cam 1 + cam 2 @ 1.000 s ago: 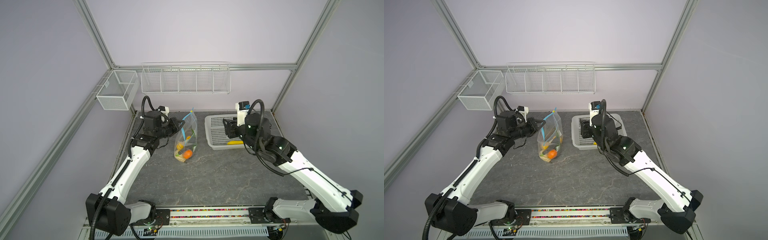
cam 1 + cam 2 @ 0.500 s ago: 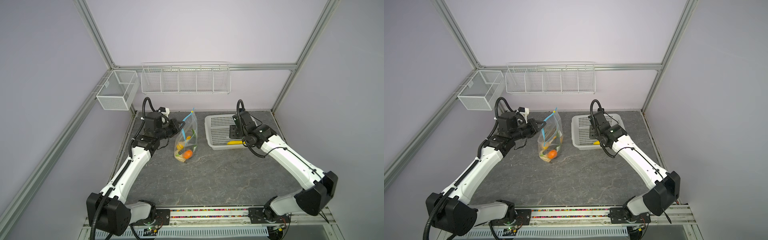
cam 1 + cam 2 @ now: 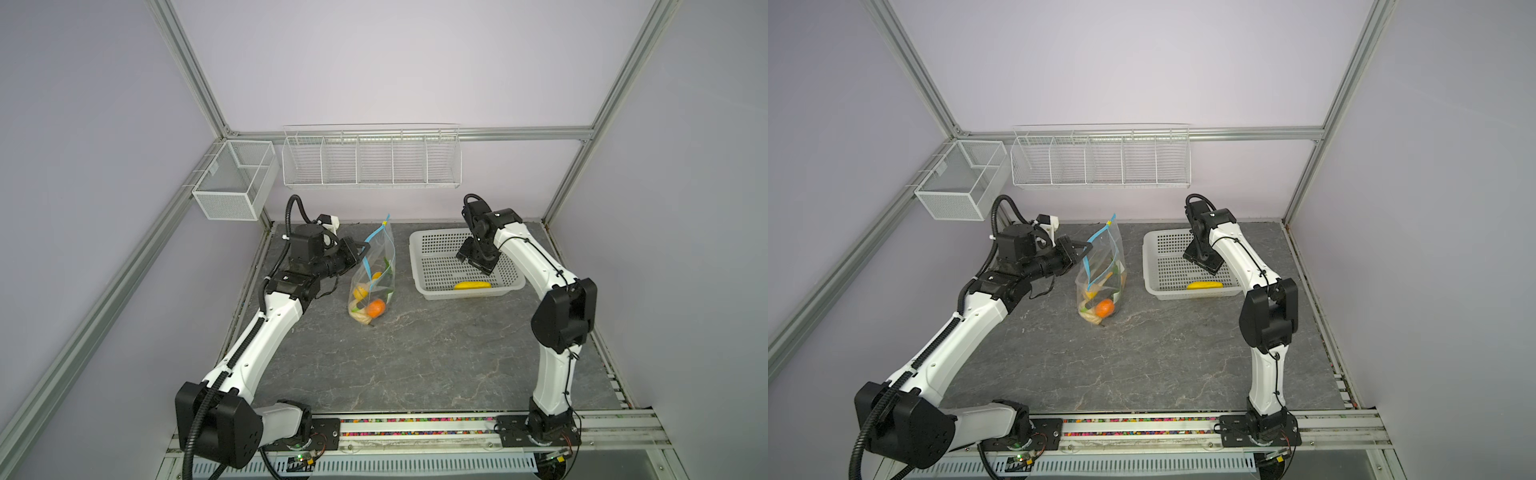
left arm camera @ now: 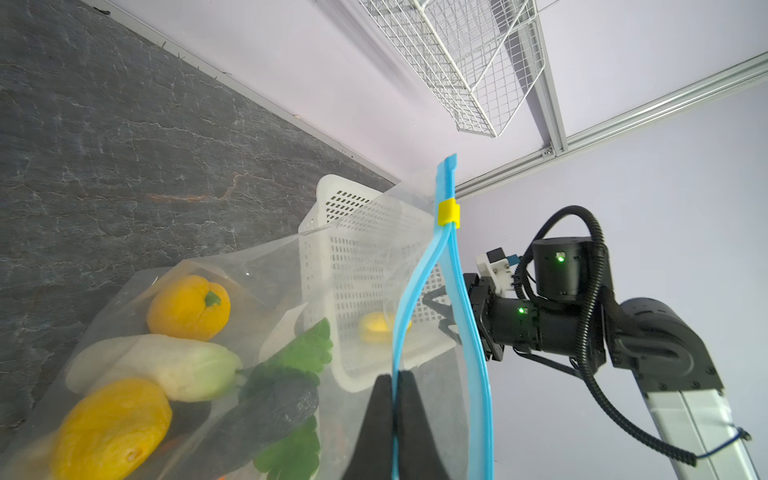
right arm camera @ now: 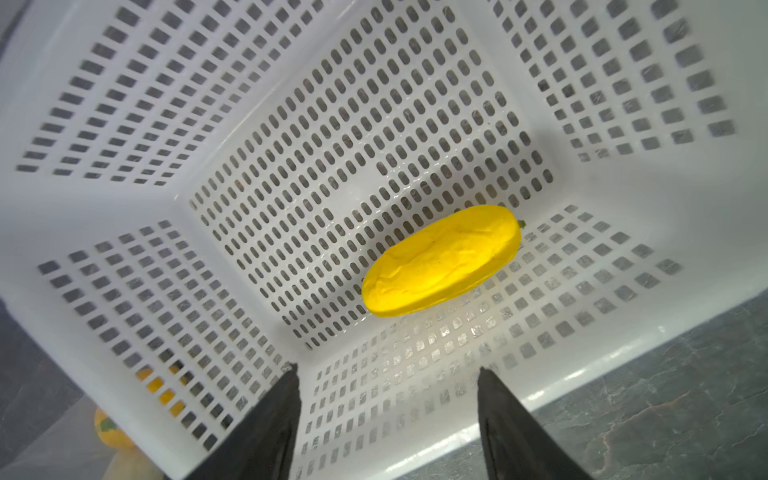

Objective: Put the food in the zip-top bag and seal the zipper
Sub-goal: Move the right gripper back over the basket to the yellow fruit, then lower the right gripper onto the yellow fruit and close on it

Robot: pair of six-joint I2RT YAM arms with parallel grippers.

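Over the last second the right arm has drawn its elbow in and now stands tall at the right of the frame, its jaws spread wider. The left arm and the bag have stayed put.

In both top views the left tool (image 3: 360, 249) (image 3: 1086, 249), left of centre, is clenched on the zipper (image 3: 376, 237) (image 3: 1098, 235) of the zip-top bag (image 3: 384, 259) (image 3: 1115, 253). The bag stands upright at centre on the surface (image 3: 415, 353), with an orange (image 3: 376, 308) (image 3: 1104, 308) low inside. The right tool (image 3: 478, 262) (image 3: 1203, 262) hangs over the white basket (image 3: 415, 266) (image 3: 1148, 257), right of centre, where a yellow oblong piece (image 3: 472, 285) (image 3: 1204, 285) lies by the near wall.

The left wrist view shows black fingers (image 4: 415, 415) pinched shut on the zipper (image 4: 451, 257), with the yellow slider (image 4: 448, 212) farther along it.

The right wrist view shows the right tool (image 5: 386, 370) released, jaws apart and empty, above the yellow oblong piece (image 5: 440, 259).
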